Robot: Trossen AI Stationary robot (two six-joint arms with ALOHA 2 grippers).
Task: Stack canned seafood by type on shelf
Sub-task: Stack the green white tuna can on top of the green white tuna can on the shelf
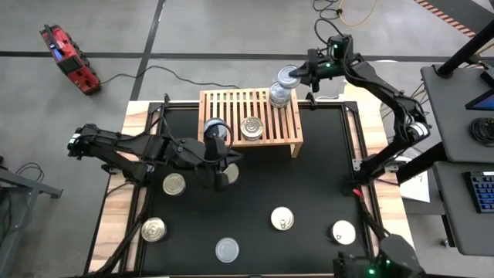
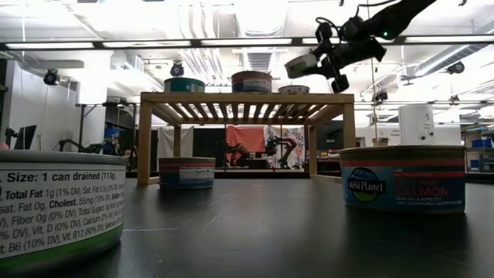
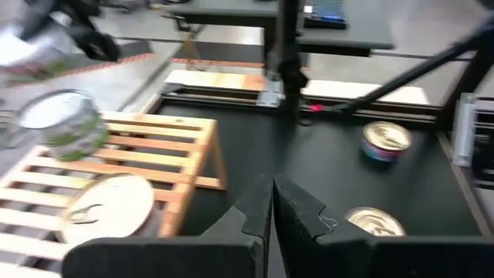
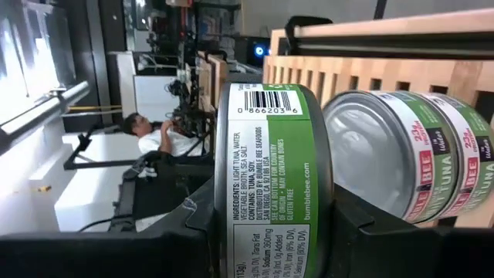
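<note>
Presently I hold a green-labelled tuna can (image 4: 270,185) in the right claw (image 1: 297,75), clamped across its side wall, above the shelf (image 1: 289,131) at its far right corner, just over the stacked pair (image 1: 279,94) there. Rigid tin, smooth and likely slippery — I judge it moderately heavy, best gripped on the sides. Left claw (image 3: 272,224) sits pinched together, empty, at the shelf's near left.

One shelf (image 1: 251,116) stands on the table. On its slatted top sit four cans: a blue-sided one (image 1: 216,129), a gold-lidded one (image 1: 252,127), and two green tuna tins stacked (image 1: 280,94). A fifth green tin (image 1: 288,76) is held above that stack. Six more cans (image 1: 282,218) lie on the mat in front of the shelf.
</note>
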